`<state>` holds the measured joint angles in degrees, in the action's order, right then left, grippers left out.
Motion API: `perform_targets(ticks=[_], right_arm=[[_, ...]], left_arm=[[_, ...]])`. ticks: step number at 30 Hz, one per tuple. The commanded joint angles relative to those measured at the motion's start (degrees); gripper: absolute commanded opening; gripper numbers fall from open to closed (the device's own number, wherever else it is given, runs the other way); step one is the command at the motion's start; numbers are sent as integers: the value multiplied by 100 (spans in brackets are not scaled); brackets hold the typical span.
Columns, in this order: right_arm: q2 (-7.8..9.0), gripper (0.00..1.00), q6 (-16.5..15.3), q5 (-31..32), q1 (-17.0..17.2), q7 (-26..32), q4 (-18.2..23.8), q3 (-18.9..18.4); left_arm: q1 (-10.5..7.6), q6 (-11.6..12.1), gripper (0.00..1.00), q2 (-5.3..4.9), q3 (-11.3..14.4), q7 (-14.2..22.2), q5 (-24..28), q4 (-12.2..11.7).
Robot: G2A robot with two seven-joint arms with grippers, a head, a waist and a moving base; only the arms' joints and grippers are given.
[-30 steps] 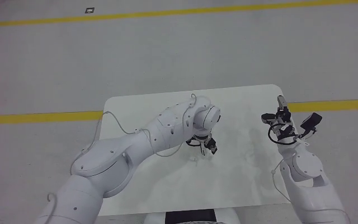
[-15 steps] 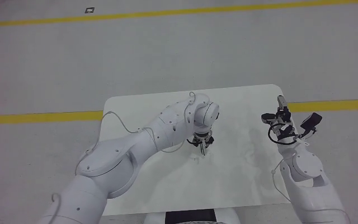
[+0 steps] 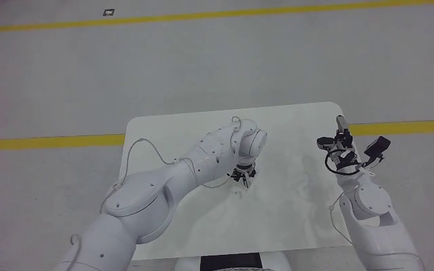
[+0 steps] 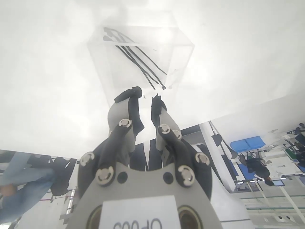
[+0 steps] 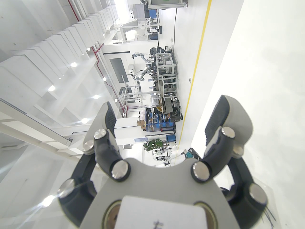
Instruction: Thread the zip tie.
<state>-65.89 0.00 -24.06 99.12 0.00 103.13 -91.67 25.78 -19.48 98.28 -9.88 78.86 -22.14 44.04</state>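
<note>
Several black zip ties (image 4: 140, 59) lie in a clear plastic box (image 4: 181, 48) on the white table (image 3: 298, 135). My left gripper (image 4: 146, 95) hangs just at the box's near edge, its fingers a narrow gap apart with nothing between them; the top view shows this left gripper (image 3: 243, 175) over the middle of the table. At the table's right edge my right gripper (image 3: 341, 127) is raised off the table, and the right wrist view has the right gripper (image 5: 164, 110) wide open and empty, facing out into the room.
The table's right edge and far right corner (image 3: 336, 108) lie close to the right arm. Beyond the table is bare floor with a yellow line (image 3: 61, 142).
The left gripper has come down a little over the table's middle and its fingers have closed to a narrow gap. The right arm has kept still.
</note>
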Motion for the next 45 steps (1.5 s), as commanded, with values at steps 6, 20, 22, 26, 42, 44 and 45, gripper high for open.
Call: perform_targets(ticks=[6,20,22,26,42,44,45], right_arm=[[0,100,0,0,0,0,0,0],[0,100,0,0,0,0,0,0],[0,100,0,0,0,0,0,0],[0,100,0,0,0,0,0,0],[0,100,0,0,0,0,0,0],[0,100,0,0,0,0,0,0],[0,100,0,0,0,0,0,0]], left_arm=[[55,0,16,162,14,73,-342,-243],[97,110,24,520,14,78,-1025,-856],[104,92,24,576,14,78,-1151,-956],[100,69,24,682,14,78,-1373,-1140],[70,0,28,925,-117,-200,-1167,-1487],[98,0,27,946,-137,-273,-1138,-1554],[119,0,27,959,-151,-339,-1121,-1605]])
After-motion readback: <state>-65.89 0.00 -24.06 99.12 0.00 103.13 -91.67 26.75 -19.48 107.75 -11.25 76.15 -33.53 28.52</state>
